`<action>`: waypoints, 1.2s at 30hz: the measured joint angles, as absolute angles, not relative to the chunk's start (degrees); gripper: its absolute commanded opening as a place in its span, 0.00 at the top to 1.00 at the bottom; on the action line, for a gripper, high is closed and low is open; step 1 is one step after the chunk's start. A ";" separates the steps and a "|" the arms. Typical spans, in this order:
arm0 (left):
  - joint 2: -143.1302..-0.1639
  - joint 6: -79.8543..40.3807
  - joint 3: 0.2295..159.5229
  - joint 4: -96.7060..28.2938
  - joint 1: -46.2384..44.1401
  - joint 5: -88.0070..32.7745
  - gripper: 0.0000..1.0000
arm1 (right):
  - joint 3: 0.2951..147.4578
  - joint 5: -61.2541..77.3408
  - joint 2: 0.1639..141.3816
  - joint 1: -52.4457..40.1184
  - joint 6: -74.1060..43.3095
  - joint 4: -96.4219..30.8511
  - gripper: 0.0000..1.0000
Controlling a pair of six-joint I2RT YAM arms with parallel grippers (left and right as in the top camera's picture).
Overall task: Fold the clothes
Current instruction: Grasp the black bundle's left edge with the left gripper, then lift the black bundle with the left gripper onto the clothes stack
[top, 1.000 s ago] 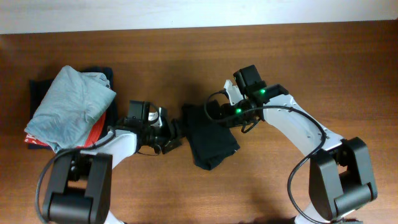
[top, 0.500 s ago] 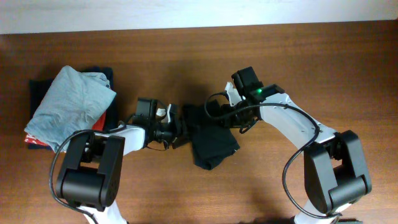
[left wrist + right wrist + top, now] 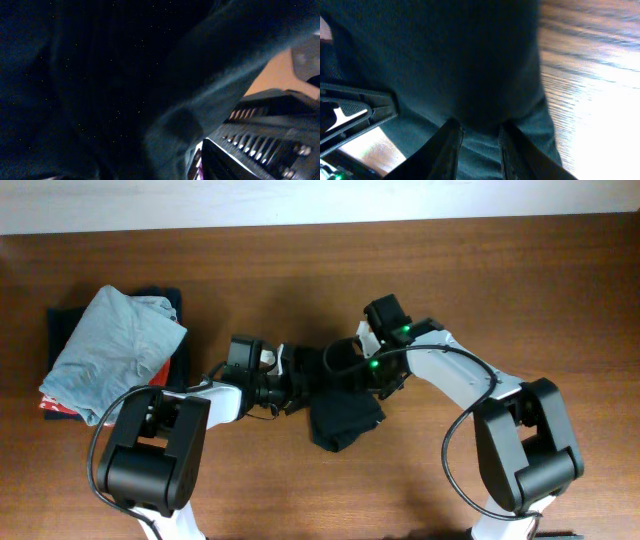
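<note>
Overhead view: the black soft-fabric T-shirt [image 3: 342, 408] is bunched into a small lump around the middle of the brown wooden worktop [image 3: 500, 280]. Both arms reach in at its far end. The left tool [image 3: 296, 380] comes in from the left and the right tool [image 3: 340, 368] from the right, and the 2 sit just beside each other at the fabric. Can't tell from up here how wide either one stands. Over by the left edge there's a stack: a light grey-blue crumpled garment [image 3: 112, 350] on top of an orange-red folded garment [image 3: 156, 392] and a navy folded garment [image 3: 160, 298].

Left wrist view: basically all black shirt fabric, right up against the lens. 1 ribbed dark finger [image 3: 260, 142] shows bottom right, no idea whose, with a sliver of worktop behind it. Clamped on the shirt or not, I can't tell.

Right wrist view: shirt fills the left and middle, wood grain on the right. 2 dark fingers [image 3: 451, 150] poke up at the bottom with fabric between them. Gripping or just straddling it, can't tell.
</note>
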State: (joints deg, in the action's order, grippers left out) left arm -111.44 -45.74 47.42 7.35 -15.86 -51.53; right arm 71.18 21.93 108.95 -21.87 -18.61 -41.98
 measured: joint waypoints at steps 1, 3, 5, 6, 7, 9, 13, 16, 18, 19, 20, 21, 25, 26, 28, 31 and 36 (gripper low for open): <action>-111.50 -45.71 47.33 8.25 -15.97 -51.40 0.47 | 71.18 21.91 109.12 -22.26 -18.65 -41.95 0.71; -111.83 -45.74 47.31 9.91 -16.23 -50.98 0.47 | 71.18 21.91 109.19 -22.94 -19.33 -41.93 0.71; -111.98 -45.74 47.31 10.41 -16.40 -50.81 0.47 | 71.18 21.91 109.23 -23.16 -19.57 -41.93 0.71; -111.98 -45.74 47.31 10.55 -16.45 -50.76 0.51 | 71.18 21.91 109.25 -23.20 -19.68 -41.93 0.71; -111.98 -45.74 47.31 10.57 -16.45 -50.74 0.54 | 71.18 21.91 109.25 -23.20 -19.73 -41.93 0.71; -112.09 -45.80 47.31 10.74 -16.51 -50.15 0.62 | 71.18 21.91 109.25 -23.20 -19.81 -41.95 0.71; -112.68 -45.89 46.98 12.93 -16.67 -49.04 0.64 | 71.18 21.91 109.25 -23.20 -20.14 -42.24 0.71; -113.06 -45.69 46.76 16.10 -17.17 -49.08 0.63 | 71.18 21.91 109.25 -23.20 -20.40 -42.54 0.71; -113.06 -45.54 46.76 17.21 -17.91 -49.30 0.63 | 71.18 21.91 109.25 -23.20 -20.53 -42.83 0.71; -113.06 -45.45 46.76 17.43 -18.41 -49.32 0.63 | 71.18 21.91 109.25 -23.20 -20.56 -42.96 0.71; -113.06 -45.43 46.76 17.43 -19.00 -49.32 0.66 | 71.18 21.91 109.25 -23.20 -20.60 -43.07 0.71; -113.06 -45.43 46.74 17.47 -19.40 -49.32 0.71 | 71.18 21.89 109.25 -23.20 -20.58 -43.13 0.71; -113.06 -45.06 46.72 18.15 -20.21 -49.52 0.96 | 71.18 21.91 109.25 -23.20 -20.60 -43.24 0.71; -113.06 -44.86 46.72 18.22 -20.18 -49.54 1.00 | 71.18 21.91 109.27 -23.20 -20.60 -43.24 0.71; -113.06 -44.75 46.72 18.26 -20.18 -49.65 1.00 | 71.18 21.89 109.27 -23.20 -20.62 -43.31 0.71; -113.06 -44.58 46.70 18.57 -20.18 -50.02 1.00 | 71.18 21.63 109.25 -23.03 -20.58 -44.91 0.71; -113.10 -43.05 46.61 23.24 -19.22 -54.74 1.00 | 71.24 17.63 108.68 -20.29 -20.12 -50.87 0.71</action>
State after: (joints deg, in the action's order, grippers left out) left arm -113.10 -43.05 46.61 23.24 -19.22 -54.74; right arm 71.24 17.63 108.68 -20.29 -20.12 -50.87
